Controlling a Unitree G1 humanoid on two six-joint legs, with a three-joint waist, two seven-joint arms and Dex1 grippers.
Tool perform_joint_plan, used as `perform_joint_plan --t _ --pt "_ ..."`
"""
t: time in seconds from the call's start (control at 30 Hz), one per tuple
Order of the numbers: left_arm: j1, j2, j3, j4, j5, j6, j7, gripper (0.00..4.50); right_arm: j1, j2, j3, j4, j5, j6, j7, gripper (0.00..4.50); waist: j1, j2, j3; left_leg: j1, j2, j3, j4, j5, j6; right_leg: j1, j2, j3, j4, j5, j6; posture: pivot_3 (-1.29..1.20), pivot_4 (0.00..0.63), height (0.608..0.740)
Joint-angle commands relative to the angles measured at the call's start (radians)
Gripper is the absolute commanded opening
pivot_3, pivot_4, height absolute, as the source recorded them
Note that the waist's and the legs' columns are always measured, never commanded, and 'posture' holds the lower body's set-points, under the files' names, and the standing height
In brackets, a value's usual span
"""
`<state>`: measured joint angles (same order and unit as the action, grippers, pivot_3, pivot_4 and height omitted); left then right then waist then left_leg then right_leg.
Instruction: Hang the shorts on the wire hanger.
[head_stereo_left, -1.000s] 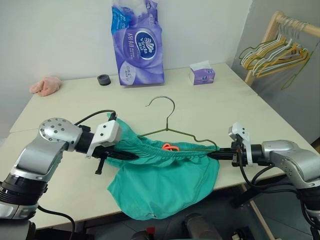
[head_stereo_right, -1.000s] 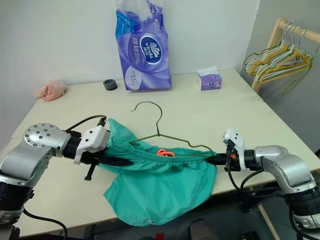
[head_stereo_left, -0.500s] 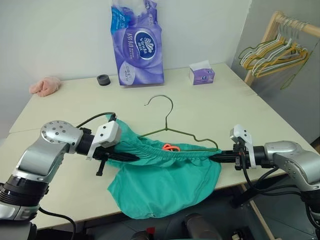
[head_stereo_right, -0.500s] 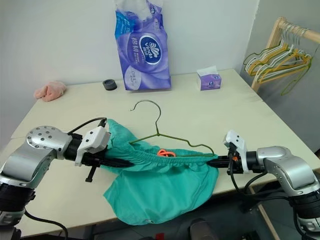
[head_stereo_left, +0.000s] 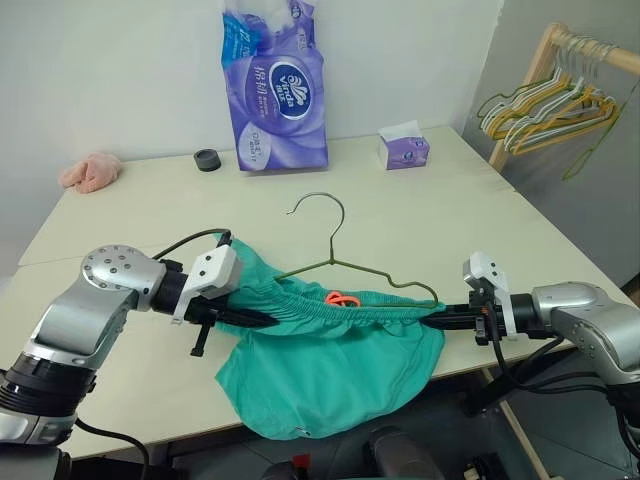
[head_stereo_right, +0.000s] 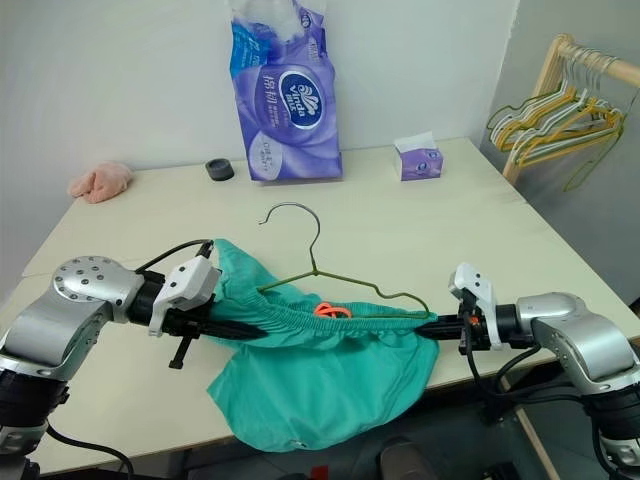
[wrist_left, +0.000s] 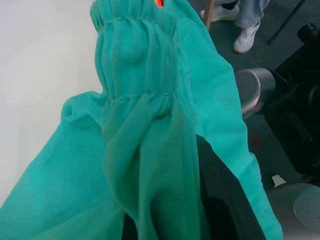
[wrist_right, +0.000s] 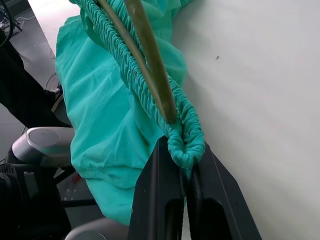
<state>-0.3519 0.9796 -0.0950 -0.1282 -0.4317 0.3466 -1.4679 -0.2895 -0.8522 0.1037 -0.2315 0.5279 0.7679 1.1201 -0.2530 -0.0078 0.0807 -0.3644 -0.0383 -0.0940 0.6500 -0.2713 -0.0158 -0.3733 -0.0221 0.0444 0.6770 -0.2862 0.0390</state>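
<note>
Both grippers, left (head_stereo_left: 262, 316) and right (head_stereo_left: 436, 317), pinch the shorts' (head_stereo_left: 330, 360) waistband taut around the hanger (head_stereo_left: 345, 262) above the table (head_stereo_left: 450, 200); threading is done, I judge.

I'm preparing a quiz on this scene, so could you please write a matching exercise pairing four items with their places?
Items:
1. shorts
2. wire hanger
3. tissue box
4. pink cloth

Places:
A. far left of the table
B. stretched between the left gripper and right gripper
C. far right of the table
D. held above the table, inside the waistband

Pairs: 1-B, 2-D, 3-C, 4-A
</note>
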Motion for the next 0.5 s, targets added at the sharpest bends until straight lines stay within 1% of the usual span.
perform_joint_plan --t 0.03,0.5 --pt "0.004 0.037 0.041 0.008 0.011 0.001 0.001 0.00 0.003 -0.031 -0.017 0.008 -0.024 -0.025 0.006 0.03 0.000 0.000 0.000 0.000 0.000 0.000 0.000 0.000 0.000 0.000 0.000 0.000 0.000 0.000 0.000 -0.32 0.051 0.740" --pt "0.024 0.041 0.047 0.014 0.013 -0.006 -0.001 0.00 0.036 -0.051 -0.015 0.021 -0.036 -0.088 0.057 0.03 0.001 0.000 0.000 0.000 0.000 0.000 0.000 0.000 0.000 0.000 0.000 0.000 0.000 0.000 0.000 -0.32 0.050 0.740"
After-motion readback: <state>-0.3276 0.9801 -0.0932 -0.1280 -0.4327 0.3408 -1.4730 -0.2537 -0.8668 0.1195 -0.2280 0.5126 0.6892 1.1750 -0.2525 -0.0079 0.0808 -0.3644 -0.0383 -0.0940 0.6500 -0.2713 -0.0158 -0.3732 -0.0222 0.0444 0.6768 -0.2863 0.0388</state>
